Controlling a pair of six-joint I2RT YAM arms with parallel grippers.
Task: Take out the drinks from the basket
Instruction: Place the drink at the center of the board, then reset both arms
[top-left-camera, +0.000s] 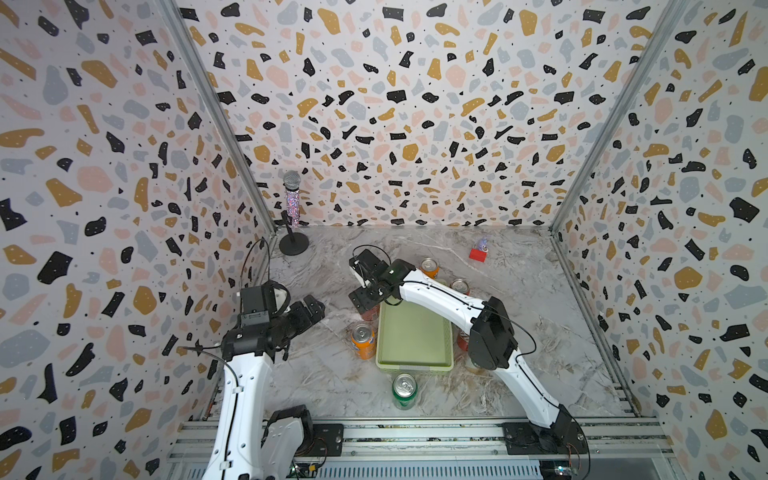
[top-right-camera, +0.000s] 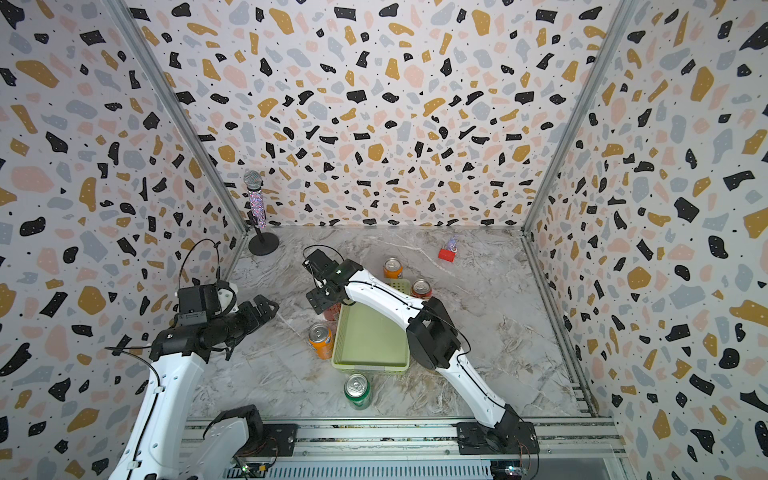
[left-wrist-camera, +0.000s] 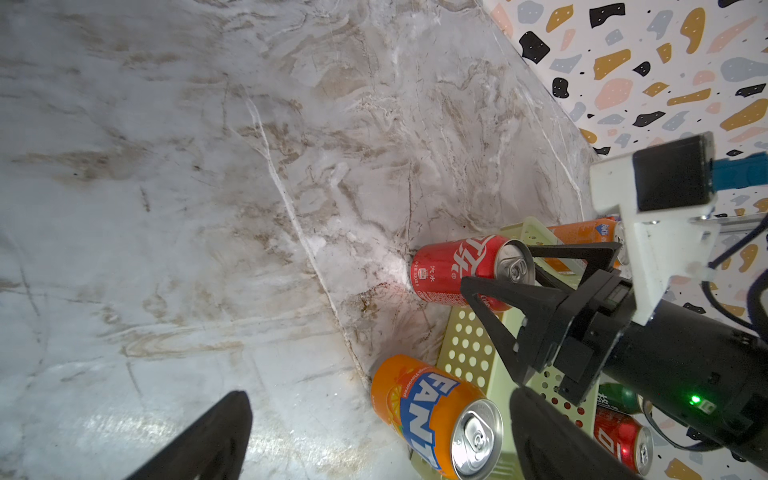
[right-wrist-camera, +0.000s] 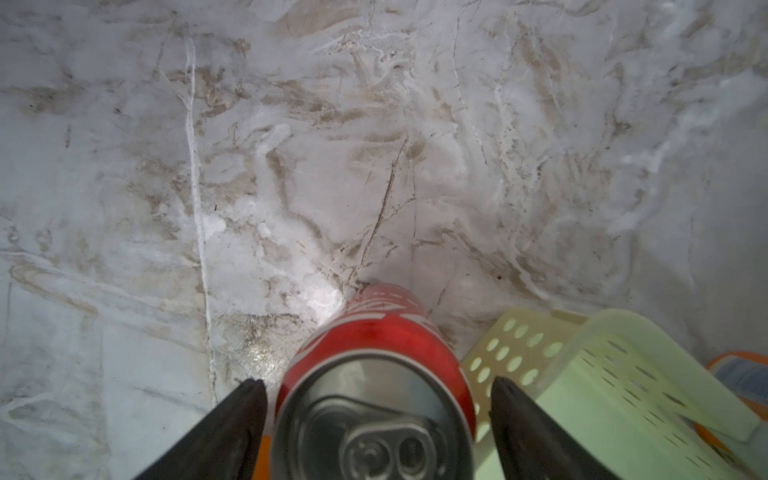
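Though half-hidden overhead, red can (right-wrist-camera: 374, 386) ungripped.

The basket (top-left-camera: 413, 368) lies mid-worktop (top-left-camera: 316, 386), its long side running away from me. The cans I see stand outside it. The corner can (top-left-camera: 370, 313) is at its far left corner, straddled by my right gripper (right-wrist-camera: 376, 382). The left can (top-left-camera: 363, 340) is beside its left wall and the front can (top-left-camera: 404, 390) before its near wall. The rear can (top-left-camera: 429, 267) and rear right can (top-left-camera: 460, 286) are behind it, and the right can (top-left-camera: 461, 340) is half under my right arm. My left gripper (top-left-camera: 311, 309) hangs further left, well apart.
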